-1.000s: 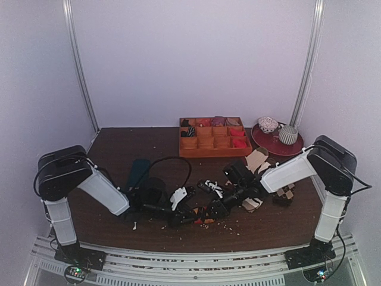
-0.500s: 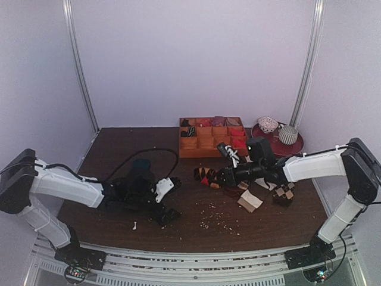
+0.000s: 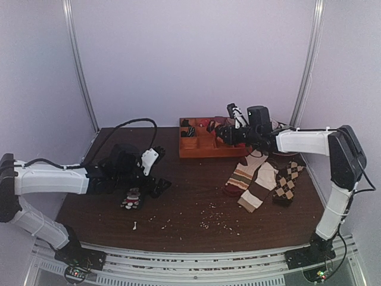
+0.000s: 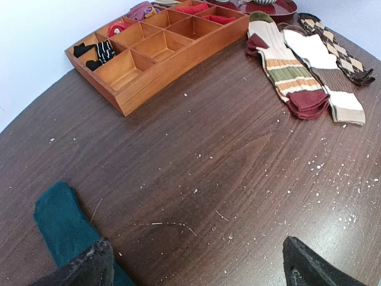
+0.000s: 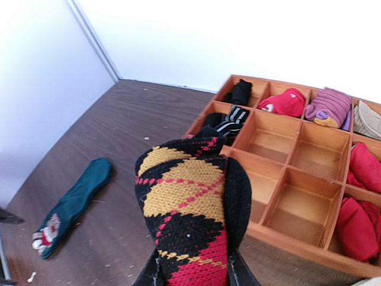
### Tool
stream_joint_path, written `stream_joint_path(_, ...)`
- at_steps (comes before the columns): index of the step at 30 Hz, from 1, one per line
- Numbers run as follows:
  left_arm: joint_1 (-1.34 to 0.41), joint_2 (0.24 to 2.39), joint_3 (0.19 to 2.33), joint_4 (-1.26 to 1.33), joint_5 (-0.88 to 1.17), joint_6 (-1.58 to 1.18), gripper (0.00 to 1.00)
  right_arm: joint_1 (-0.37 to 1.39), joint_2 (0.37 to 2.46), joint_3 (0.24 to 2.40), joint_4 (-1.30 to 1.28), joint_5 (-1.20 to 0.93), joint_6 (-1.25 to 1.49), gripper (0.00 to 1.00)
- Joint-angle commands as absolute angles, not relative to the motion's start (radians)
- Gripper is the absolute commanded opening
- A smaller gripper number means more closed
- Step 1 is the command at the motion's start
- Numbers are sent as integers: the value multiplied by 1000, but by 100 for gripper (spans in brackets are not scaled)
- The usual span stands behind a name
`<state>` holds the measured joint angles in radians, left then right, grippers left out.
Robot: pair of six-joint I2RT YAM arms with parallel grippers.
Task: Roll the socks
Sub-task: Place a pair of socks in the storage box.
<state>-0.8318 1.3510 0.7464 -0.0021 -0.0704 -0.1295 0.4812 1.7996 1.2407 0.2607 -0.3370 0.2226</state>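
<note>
Handling: the socks (image 5: 189, 217) form a soft, light knitted bundle in black with red and orange diamonds. It will squash under pressure and should spring loose if let go carelessly. It is neither fragile nor slippery, since the knit grips the pads well.
Where to hold: across the thick middle of the roll, so the outer layer stays pinned to the inner ones. A pinch on one loose edge would likely let it unroll.
Where they are: lifted off the table, in the air by the middle of the wooden tray (image 5: 286, 241), and not resting in any compartment.
Right gripper (image 3: 225, 132): clamped on the lower part of the bundle, with a finger visible on each side in the wrist view.
Right arm: stretched far out and to the left at about tray height, the forearm nearly level and the wrist camera looking across the tray.
Left gripper (image 4: 193, 271): spread wide and holding nothing, its two tips at the bottom corners of its own view.
Left arm: reaching low and long across the left half of the table (image 4: 196, 161), well apart from the tray.
Nearby: a teal sock (image 3: 132, 198) lies flat just beside the left gripper. A striped sock (image 3: 241, 176) and a brown argyle sock (image 3: 287, 182) lie on the right side.
</note>
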Motion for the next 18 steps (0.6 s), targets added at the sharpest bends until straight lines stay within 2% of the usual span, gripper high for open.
stream_joint_path(1,-825,1330,773,7,-118,-117,98,433,1921,1377,180,-292,140,0)
stream_joint_path(18,-824,1411,782,21,-139,-72,98,381,2202,1636,-6,-217,-91,0)
